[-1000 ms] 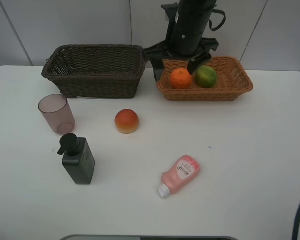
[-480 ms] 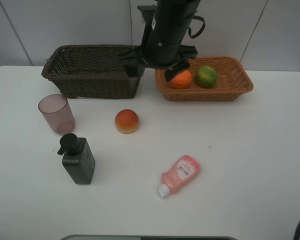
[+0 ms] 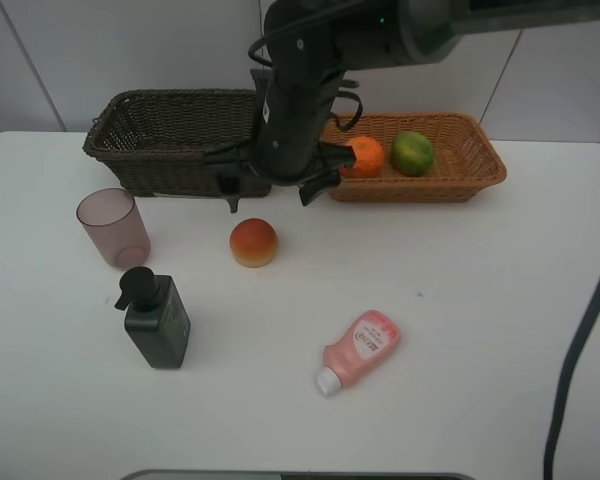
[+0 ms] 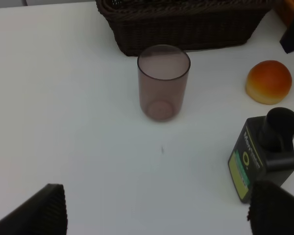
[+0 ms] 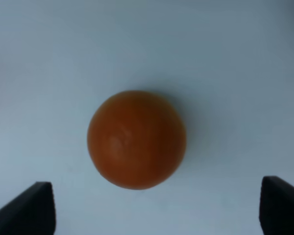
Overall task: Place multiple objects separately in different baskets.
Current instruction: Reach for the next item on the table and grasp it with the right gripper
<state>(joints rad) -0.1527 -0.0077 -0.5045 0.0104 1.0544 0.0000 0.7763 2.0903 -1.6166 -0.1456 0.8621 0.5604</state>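
Swinging from the tan basket (image 3: 460, 186) across to the peach (image 3: 253, 242)
Right gripper (image 3: 270, 195) now hovers above it, jaws wide apart; orange (image 3: 364, 156) and green fruit (image 3: 412, 153) already in that basket

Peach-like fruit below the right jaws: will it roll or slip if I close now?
The peach-like fruit looks flattish underneath, so it probably won't roll far. Its round, smooth sides may slip from an off-centre pinch; the open jaws look roughly centred.

White matte table (image 3: 500, 330) lies under right gripper (image 3: 268, 199) & extends on all sides of it. Behind gripper: pale grey panelled wall (image 3: 130, 50) w/ thin dark seams (image 3: 500, 70). Lighting even, diffuse; shadows soft.
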